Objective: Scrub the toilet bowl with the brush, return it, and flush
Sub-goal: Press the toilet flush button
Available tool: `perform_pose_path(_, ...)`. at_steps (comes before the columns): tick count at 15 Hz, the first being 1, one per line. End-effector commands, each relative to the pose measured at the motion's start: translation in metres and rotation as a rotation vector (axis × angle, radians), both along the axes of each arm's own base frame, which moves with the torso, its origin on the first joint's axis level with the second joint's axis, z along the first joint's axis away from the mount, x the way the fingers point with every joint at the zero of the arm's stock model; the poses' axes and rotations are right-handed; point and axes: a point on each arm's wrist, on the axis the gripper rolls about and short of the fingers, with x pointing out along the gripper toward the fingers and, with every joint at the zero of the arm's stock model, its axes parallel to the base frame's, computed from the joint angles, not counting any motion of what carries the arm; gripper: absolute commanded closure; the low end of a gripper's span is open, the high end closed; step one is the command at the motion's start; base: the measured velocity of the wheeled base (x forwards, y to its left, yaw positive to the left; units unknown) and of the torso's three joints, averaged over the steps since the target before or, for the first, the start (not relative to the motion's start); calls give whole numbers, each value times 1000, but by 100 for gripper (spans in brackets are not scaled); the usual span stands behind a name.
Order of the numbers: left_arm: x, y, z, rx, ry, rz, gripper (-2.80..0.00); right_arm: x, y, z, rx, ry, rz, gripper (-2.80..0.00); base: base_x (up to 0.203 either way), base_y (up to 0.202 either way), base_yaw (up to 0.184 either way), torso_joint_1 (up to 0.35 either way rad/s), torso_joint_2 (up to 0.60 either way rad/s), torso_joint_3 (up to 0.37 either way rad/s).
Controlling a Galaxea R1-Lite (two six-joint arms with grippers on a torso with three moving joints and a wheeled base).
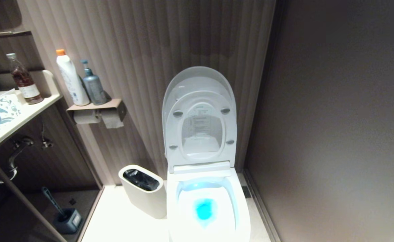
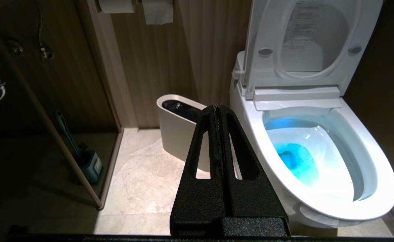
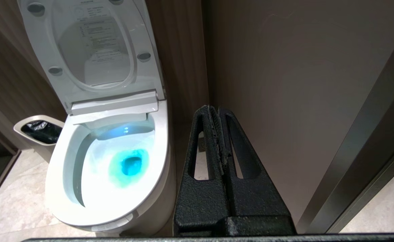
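Under the vanity at far left stands a dark blue-handled brush in its grey-blue holder [image 1: 66,218]; rightward, an off-white oval bin [image 1: 144,195], then the glossy white toilet bowl [image 1: 240,215], lid raised, water glowing blue. Left claw [image 2: 219,108] and right claw [image 3: 213,109] both pressed closed, empty.

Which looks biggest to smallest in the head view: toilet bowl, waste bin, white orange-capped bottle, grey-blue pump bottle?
1. toilet bowl
2. waste bin
3. white orange-capped bottle
4. grey-blue pump bottle
The bottles stand farther back on the shelf, so their true size against the bin is unsure.
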Motion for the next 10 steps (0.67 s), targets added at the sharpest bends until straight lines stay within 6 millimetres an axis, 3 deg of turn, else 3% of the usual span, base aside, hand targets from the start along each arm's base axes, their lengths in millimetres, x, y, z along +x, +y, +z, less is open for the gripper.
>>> perform_pose_path(1,0,0,0,-1,0,1,0,0,0,0,1,0,0,0,0,0,0,0,0,0)
perform_pose_path(10,0,0,0,-1,0,1,0,0,0,0,1,0,0,0,0,0,0,0,0,0)
